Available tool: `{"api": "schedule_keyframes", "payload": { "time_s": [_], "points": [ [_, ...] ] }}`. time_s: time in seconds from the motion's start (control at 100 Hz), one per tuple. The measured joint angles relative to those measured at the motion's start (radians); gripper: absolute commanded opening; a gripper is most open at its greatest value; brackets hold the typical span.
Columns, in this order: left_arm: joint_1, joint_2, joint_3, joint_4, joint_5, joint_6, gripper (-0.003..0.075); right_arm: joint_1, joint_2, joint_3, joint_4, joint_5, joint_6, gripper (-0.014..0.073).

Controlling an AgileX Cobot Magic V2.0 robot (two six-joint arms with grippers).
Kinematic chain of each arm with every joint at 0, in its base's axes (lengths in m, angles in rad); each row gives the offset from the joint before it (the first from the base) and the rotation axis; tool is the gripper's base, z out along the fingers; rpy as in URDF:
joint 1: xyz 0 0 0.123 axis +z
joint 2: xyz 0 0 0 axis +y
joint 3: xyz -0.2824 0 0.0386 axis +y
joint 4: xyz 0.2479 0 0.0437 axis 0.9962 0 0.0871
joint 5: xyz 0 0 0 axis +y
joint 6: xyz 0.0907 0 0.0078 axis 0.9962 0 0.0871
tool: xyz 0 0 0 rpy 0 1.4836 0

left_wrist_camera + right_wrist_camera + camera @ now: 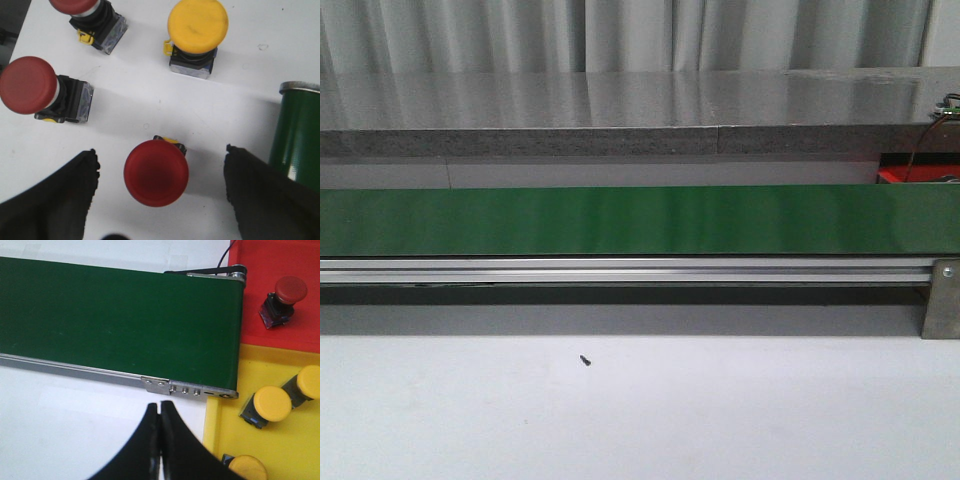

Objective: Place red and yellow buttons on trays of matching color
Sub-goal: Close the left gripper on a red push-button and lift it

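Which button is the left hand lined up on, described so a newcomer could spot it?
On the white table beside the green conveyor end, four buttons sit in a cluster. The target is the red button between the open fingers of the left hand. Unlike the other red buttons, it stands cap-up, and the yellow button differs in color.

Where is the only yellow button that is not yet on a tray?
In the left wrist view, the yellow button stands on the white table, near the green conveyor end, beside three red buttons.
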Motion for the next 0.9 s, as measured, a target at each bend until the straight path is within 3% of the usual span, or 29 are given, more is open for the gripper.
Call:
{"api": "schedule_keyframes", "payload": {
  "time_s": [0.7, 0.9],
  "points": [
    [-0.004, 0.082, -0.004, -0.006, 0.01, 0.0, 0.0489, 0.0, 0.0, 0.0, 0.0, 0.0, 0.0, -0.0068],
    [-0.004, 0.082, -0.004, -0.006, 0.008, 0.0, 0.0348, 0.0, 0.0, 0.0, 0.0, 0.0, 0.0, -0.0068]
  ]
}}
